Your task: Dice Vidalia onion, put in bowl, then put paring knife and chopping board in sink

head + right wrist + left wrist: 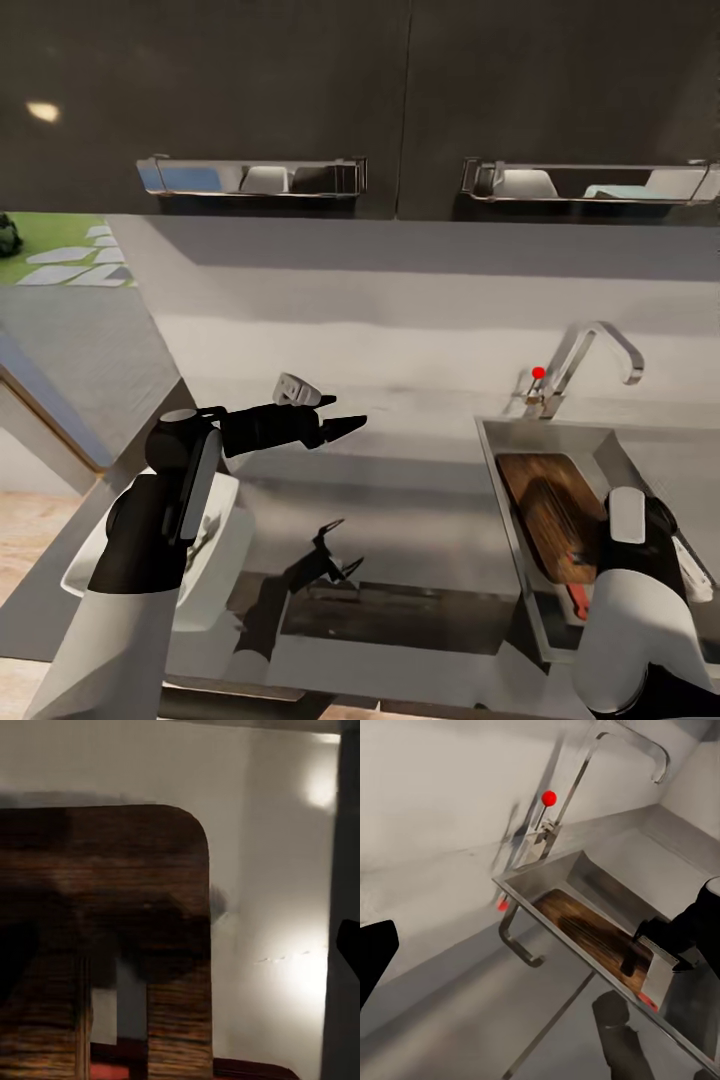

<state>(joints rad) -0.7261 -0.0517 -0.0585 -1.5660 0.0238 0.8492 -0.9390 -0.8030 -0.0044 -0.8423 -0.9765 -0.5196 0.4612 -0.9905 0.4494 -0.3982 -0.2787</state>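
Nearest me, the bowl (pixel 222 590) sits at the surface's (pixel 400 520) front left edge, half under my left arm. I can't make out what's in it.

Over at the front right, my right arm hangs above the sink (pixel 500 470). Close up through the right wrist camera, my right fingers (pixel 349 941) sit at the picture's margins, spread wide with nothing pinched. Between them is the chopping board (pixel 112 907), slot hole and all, with the red of the paring knife (pixel 150 1071) peeking past its end.

My read is that this is the last step. The chopping board (pixel 550 510) and the paring knife (pixel 578 598) both lie inside the basin, the knife at the board's near end. The next move should be a straight lift of the right arm, clear of the basin wall, without nudging the board.

Further in, my left fingers (pixel 345 425) hover over the middle of the surface, parted and empty.

The left wrist camera gives what my head view can't: the board (pixel 592 934) lying slanted against the basin side, and my right arm reaching down at its end. At the far edge stands the tap (pixel 590 360) with its red dot (pixel 539 373).
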